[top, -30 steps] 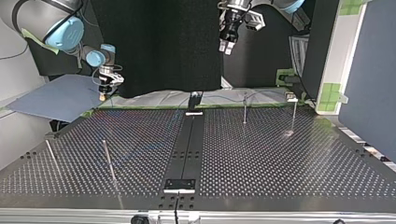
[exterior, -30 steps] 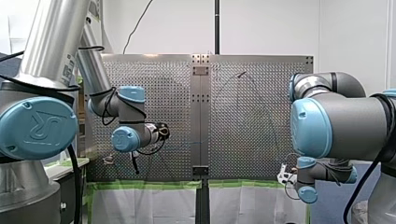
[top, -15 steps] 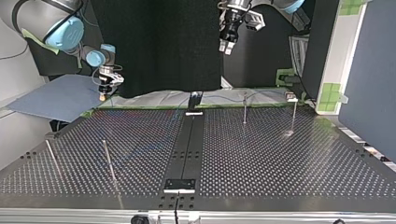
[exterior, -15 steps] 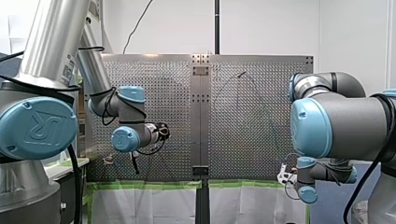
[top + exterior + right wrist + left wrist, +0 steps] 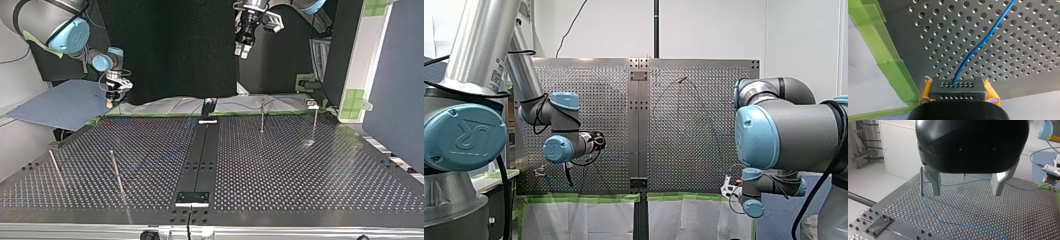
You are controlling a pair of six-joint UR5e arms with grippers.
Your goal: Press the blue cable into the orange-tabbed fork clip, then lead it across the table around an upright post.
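Still, nothing has moved in the last second: my right gripper [image 5: 958, 91] (yellow pads [image 5: 991, 92]) stays clamped on the black block at the blue cable's end, at the table's [image 5: 1023, 75] near right corner; my left gripper [image 5: 967, 193] hangs high, fingers [image 5: 934, 180] apart. Routing looks stalled.

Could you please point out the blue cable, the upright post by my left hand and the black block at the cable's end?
blue cable [image 5: 976, 48]: right wrist view, mid-run.
upright post [image 5: 921, 181]: left wrist view, mid-shaft.
black block [image 5: 958, 95]: right wrist view, front face.
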